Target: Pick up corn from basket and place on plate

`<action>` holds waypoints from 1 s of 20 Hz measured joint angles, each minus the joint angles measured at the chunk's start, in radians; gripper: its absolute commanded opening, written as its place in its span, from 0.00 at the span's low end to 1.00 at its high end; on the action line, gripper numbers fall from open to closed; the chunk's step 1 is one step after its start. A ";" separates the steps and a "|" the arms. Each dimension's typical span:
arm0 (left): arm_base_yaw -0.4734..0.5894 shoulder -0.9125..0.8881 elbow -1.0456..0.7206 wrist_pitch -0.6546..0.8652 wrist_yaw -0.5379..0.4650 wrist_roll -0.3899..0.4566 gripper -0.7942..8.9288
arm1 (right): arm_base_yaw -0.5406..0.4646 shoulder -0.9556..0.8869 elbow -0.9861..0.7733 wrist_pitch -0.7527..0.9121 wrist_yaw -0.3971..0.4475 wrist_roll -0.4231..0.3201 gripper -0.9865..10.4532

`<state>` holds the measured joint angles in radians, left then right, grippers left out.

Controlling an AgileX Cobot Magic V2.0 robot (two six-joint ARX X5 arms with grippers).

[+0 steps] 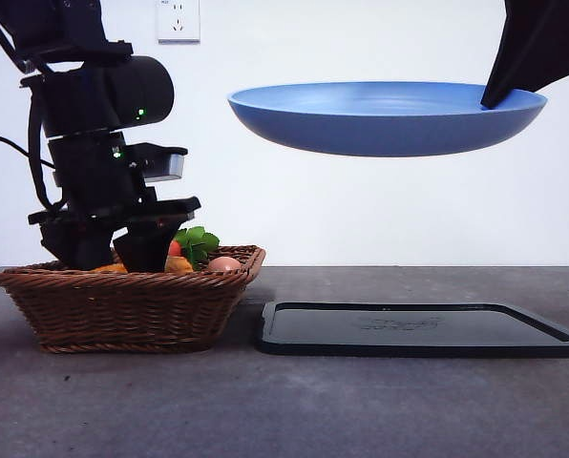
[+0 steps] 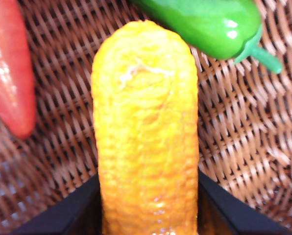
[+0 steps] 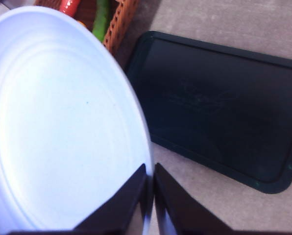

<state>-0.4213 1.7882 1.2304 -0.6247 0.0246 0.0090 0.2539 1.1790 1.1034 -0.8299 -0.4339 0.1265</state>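
The corn, an orange-yellow cob, lies lengthwise in the brown wicker basket. My left gripper is down inside the basket, its black jaws pressed against both sides of the cob. In the front view that gripper stands as a big dark arm over the basket's left half, and only a sliver of the cob shows beside it. The light-blue plate hangs level in the air, high over the table. My right gripper is shut on the plate's rim, at its right edge.
A flat black tray lies on the grey table right of the basket, under the plate. In the basket, a red vegetable and a green pepper lie beside the cob. Green leaves and a pinkish round item show above the rim.
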 measured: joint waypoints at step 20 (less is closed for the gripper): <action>-0.328 -0.212 0.022 0.104 0.229 -0.106 0.31 | 0.001 0.327 0.001 0.036 -0.064 0.012 0.09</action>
<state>-0.7490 1.5761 1.2522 -0.5209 0.2535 -0.0971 0.2550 1.5059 1.1042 -0.7940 -0.4976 0.1387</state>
